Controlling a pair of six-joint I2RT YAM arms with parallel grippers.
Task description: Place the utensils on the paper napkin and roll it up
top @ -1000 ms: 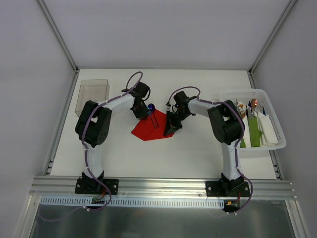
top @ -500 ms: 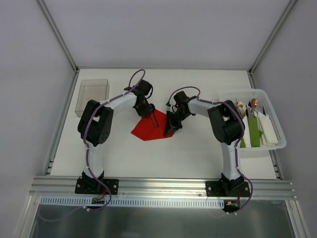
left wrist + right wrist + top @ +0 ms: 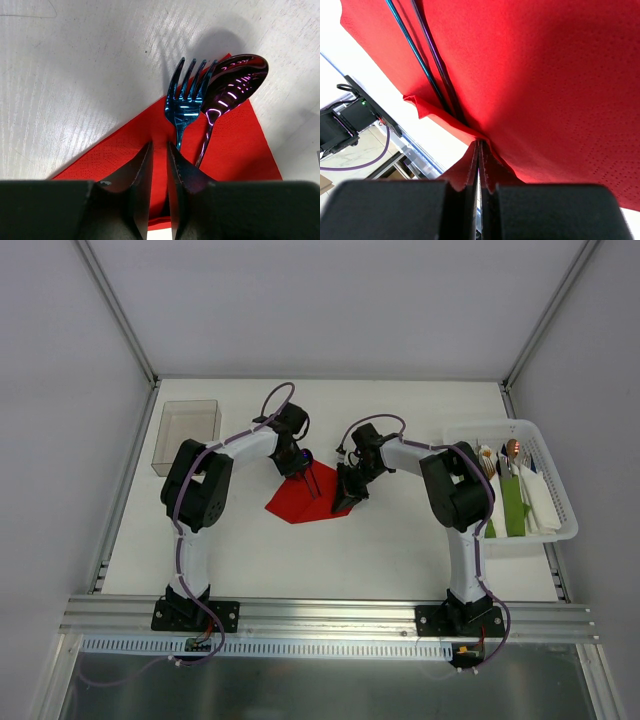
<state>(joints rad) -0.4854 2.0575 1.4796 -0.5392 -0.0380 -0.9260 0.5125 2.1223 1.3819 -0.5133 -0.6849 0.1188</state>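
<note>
Paper napkin: the red paper napkin (image 3: 297,502) lay on the white table (image 3: 400,540) between the two grippers, set like a diamond with one corner toward the far side.
Utensils: the utensils (image 3: 312,481), a fork (image 3: 183,104) and a spoon (image 3: 234,80), lay side by side on the napkin, just touching at the heads.
Long axis: they ran from the far side to the near side in the overhead view, tilted slightly toward the right arm.
Heads: both pointed to the far corner; the fork tines reached past the napkin's edge onto bare table, and the spoon bowl overhung the corner.
Handles: two thin dark handles ran parallel across the red sheet, their near ends slipping under a turned-up fold of napkin in the right wrist view.
Left gripper: the left gripper (image 3: 160,148) stood low over the napkin behind the heads, its fingers a narrow slit apart with red paper showing through the gap; the fork handle passed behind one finger.
Right gripper: the right gripper (image 3: 479,147) was at the napkin's near right edge, fingers pressed together on a pinched fold of the red paper.
Surroundings: a white basket (image 3: 535,537) sat by the right arm, a clear box (image 3: 190,425) at far left.
</note>
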